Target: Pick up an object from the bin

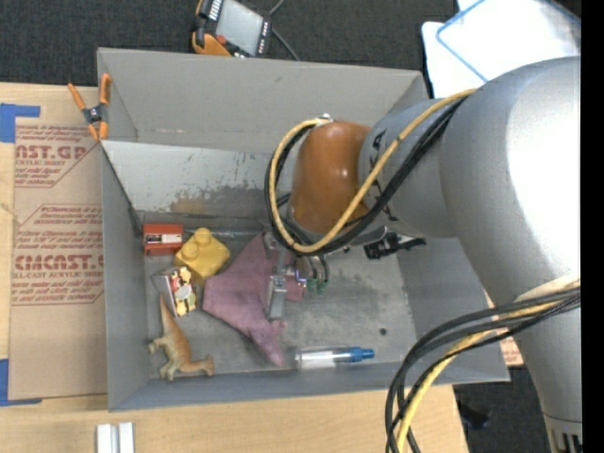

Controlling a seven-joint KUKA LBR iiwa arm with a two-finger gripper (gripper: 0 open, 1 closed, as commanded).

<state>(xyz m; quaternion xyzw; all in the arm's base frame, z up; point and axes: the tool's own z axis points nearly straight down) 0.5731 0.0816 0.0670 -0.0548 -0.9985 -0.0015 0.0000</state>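
Grey metal bin (189,163), floor scuffed and bare to the view's right of the gripper (281,295). Beneath it and spreading leftward, a crumpled mauve cloth (241,295); further left, a yellow toy brick (203,253) touching the cloth, a small orange box (162,240) by the back wall, a little printed packet (181,291). Toward the front wall, a tan toy dinosaur (176,347) well left of the gripper, and a clear syringe with blue cap (332,356) near, slightly right.

A yellow block (203,253) beside a red box (162,240); tan dinosaur (177,349) (on its side); blue-capped syringe (333,356).
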